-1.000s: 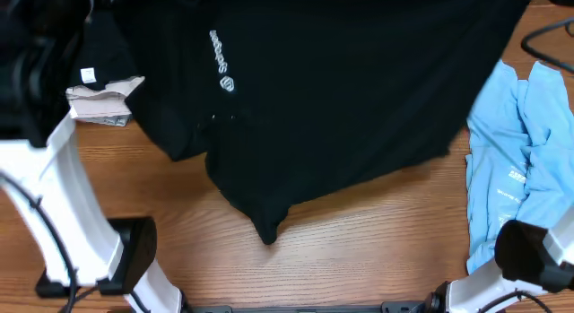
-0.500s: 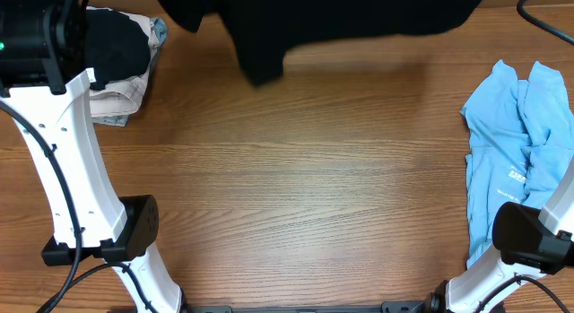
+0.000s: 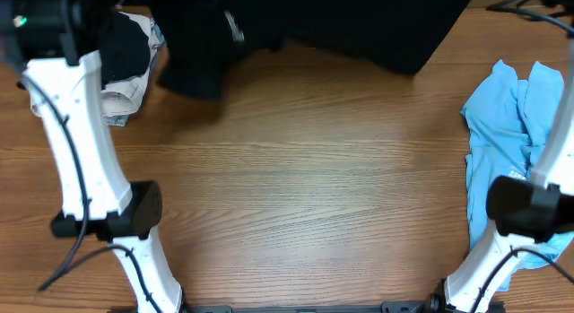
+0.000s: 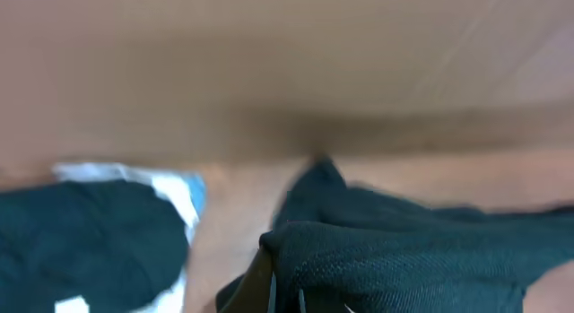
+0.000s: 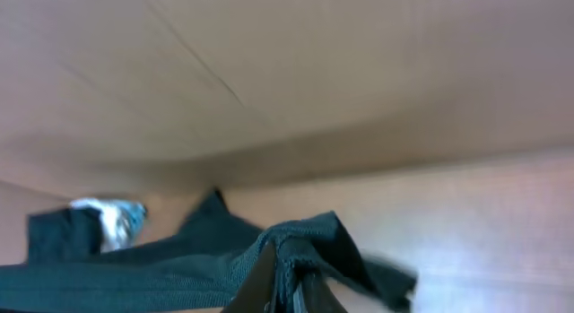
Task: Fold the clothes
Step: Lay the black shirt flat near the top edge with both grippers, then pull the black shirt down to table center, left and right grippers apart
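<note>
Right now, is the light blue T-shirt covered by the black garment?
No, the light blue T-shirt lies uncovered at the right, apart from the black garment.

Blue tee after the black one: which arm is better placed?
Right, likely: the light blue T-shirt lies beside the right arm's base. Left tool and right tool both clamp the black garment.

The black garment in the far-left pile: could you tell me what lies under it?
Under the black garment lies crumpled beige cloth, showing at its near edge. Some blue-grey cloth further beneath shows at the edges.

The black garment (image 4: 404, 250) is matt knitted cloth, the table (image 3: 314, 187) smooth grained wood.
</note>
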